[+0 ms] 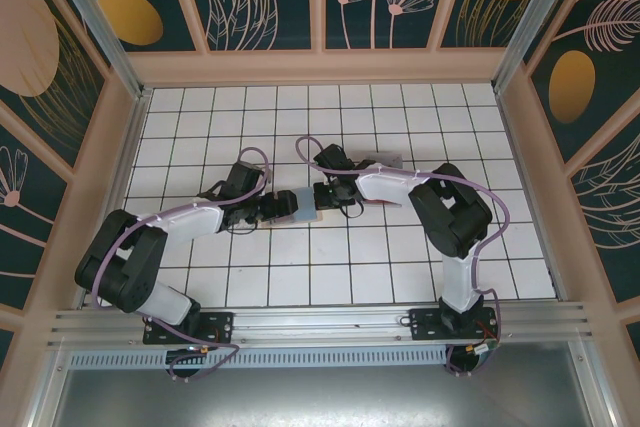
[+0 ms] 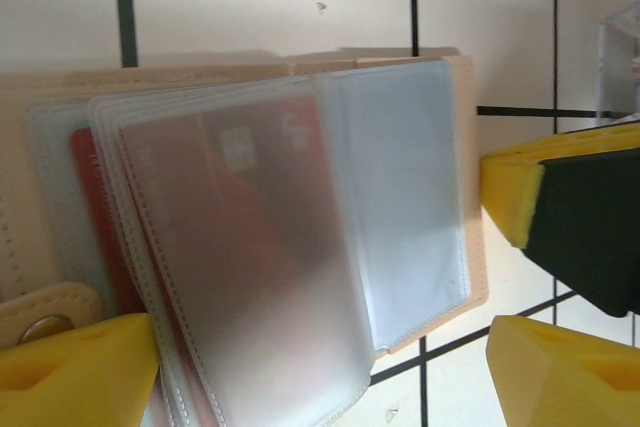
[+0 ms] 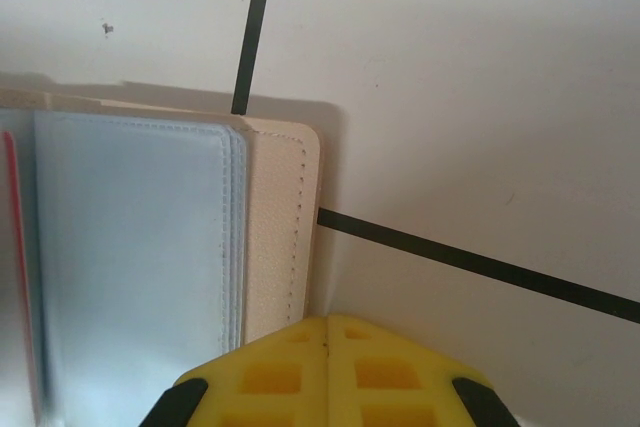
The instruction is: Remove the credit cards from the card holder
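Note:
The tan card holder lies open on the white tiles between my two grippers. In the left wrist view its clear sleeves fan up from the tan cover, and a red credit card shows through a frosted sleeve. My left gripper is open, its yellow fingers on either side of the fanned sleeves. My right gripper is shut, its tips pressed at the edge of the tan cover beside the blue-grey sleeves. From above, the left gripper and the right gripper flank the holder.
A clear plastic tray sits just behind the right arm's wrist. The right gripper's yellow and black fingers stand close to the holder's right edge. Wooden walls ring the tiled table.

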### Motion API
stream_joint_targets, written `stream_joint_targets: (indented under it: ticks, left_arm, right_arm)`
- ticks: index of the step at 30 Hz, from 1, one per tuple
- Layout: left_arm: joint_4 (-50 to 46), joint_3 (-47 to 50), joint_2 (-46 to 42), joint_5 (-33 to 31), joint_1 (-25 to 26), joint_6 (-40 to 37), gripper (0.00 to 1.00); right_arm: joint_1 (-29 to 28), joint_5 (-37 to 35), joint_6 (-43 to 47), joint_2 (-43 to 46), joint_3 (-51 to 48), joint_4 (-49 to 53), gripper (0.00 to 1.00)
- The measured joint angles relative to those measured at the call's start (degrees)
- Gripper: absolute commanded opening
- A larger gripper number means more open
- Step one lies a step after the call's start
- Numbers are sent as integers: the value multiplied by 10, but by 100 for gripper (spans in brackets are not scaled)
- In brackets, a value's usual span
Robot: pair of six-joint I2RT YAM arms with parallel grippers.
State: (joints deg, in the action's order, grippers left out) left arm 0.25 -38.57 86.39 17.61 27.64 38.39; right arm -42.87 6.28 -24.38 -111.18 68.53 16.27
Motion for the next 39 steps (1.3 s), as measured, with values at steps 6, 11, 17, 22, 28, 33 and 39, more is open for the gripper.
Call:
stream_joint_targets:
  ticks: [6,11,17,22,28,33,39]
  left_arm:
    - [9,0,-4,14,0,0,92]
    - [10,0,-4,17,0,0,98]
    - [-8,0,-9,-16,0,0,96]
    - [-30,0,-26,-56,0,1,79]
    - [-50,0,-38,-98,0,-4,45]
    - [-63,0,-37,-123,0,-4,23]
    - [-87,0,-33,-168,0,-4,14]
  right_arm:
    - [0,0,0,0,0,0,0]
    - [0,0,0,0,0,0,0]
    - [0,-2,-4,0,0,0,0]
    - [3,12,-15,2,0,0,3]
    - [3,70,-33,2,13,-16,6]
    - [3,110,-52,2,31,-40,7]
    - [2,117,-67,2,35,-49,7]
